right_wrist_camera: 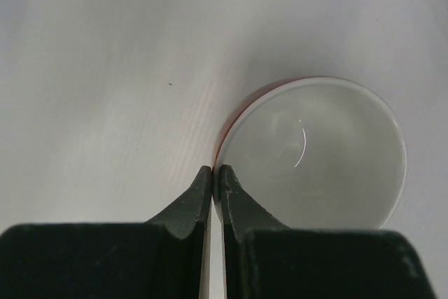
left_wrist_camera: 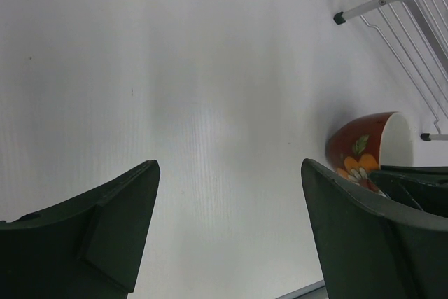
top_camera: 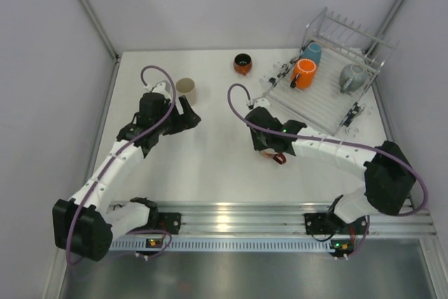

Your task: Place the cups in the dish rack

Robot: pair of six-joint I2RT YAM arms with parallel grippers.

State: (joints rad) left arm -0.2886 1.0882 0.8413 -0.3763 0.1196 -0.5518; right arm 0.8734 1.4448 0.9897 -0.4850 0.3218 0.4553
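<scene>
My right gripper [top_camera: 274,150] is shut on the rim of the white-inside red mug [right_wrist_camera: 315,152], one finger inside and one outside. The mug shows small under the gripper in the top view [top_camera: 279,157] and, with its flower pattern, in the left wrist view [left_wrist_camera: 360,150]. My left gripper [top_camera: 187,113] is open and empty [left_wrist_camera: 229,173], just below the beige tumbler [top_camera: 186,89]. The dish rack [top_camera: 318,101] at the back right holds the light blue cup [top_camera: 312,52], the orange mug [top_camera: 304,73] and the grey mug [top_camera: 352,77]. The dark-and-orange cup [top_camera: 242,64] stands on the table.
The rack's near corner and foot [left_wrist_camera: 392,5] show in the left wrist view. Grey walls close the table at the back and both sides. A metal rail [top_camera: 231,215] with the arm bases runs along the near edge.
</scene>
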